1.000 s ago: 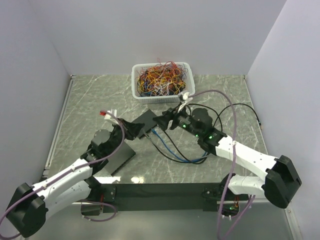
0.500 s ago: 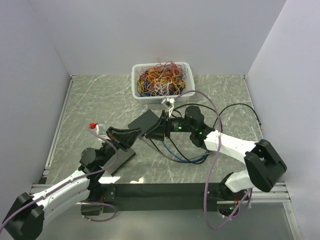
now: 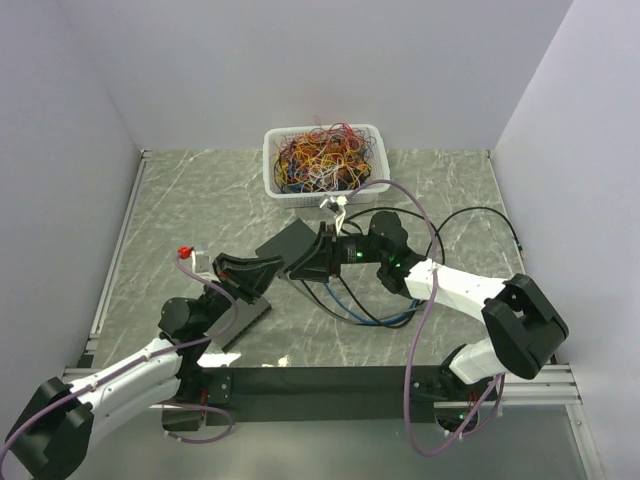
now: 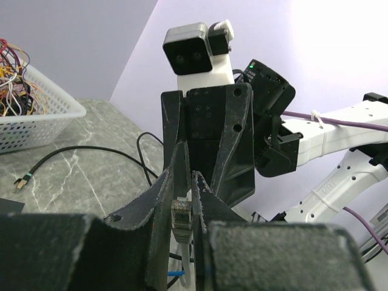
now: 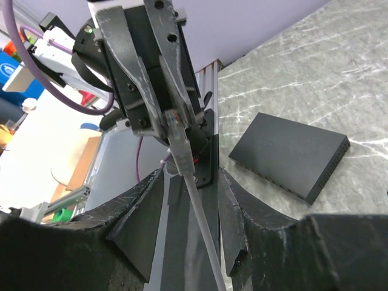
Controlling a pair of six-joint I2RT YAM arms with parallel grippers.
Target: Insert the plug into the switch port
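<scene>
- Black fingers of the left claw (image 4: 185, 182) are pressed together on the plug (image 4: 182, 213), a clear plastic connector that stands upright between them with its tip pointing back toward the wrist.
- From the right wrist view, the same plug (image 5: 174, 124) sits in the tips of the left claw (image 5: 159, 118). Its pale cable (image 5: 197, 200) runs down toward the camera.
- That cable passes through the gap of the right claw (image 5: 191, 182), whose jaws stand apart on either side of it. I cannot tell whether either finger touches the cable.
- The two claws face each other tip to tip. In the left wrist view the right claw (image 4: 206, 145) fills the middle of the frame just beyond the plug, with its wrist camera on top.
- From above, the left claw (image 3: 262, 270) and the right claw (image 3: 303, 265) meet over the middle of the counter (image 3: 200, 200), held above its surface.
- The switch (image 3: 288, 243), a flat black box, lies on the counter just behind the meeting point. The plug is not in it, and the right wrist view shows the other flat slab, by the left arm, lying apart from the claws on the marbled green surface.
- Black and blue cables (image 3: 365, 305) loop on the counter below the right arm.
- Another thin black cable (image 4: 91, 151) snakes across the counter and ends in a small connector.
- A dark flat slab (image 3: 245, 315) lies by the left arm.
- At the far edge stands a white basket (image 3: 372, 165) full of tangled coloured wires.
</scene>
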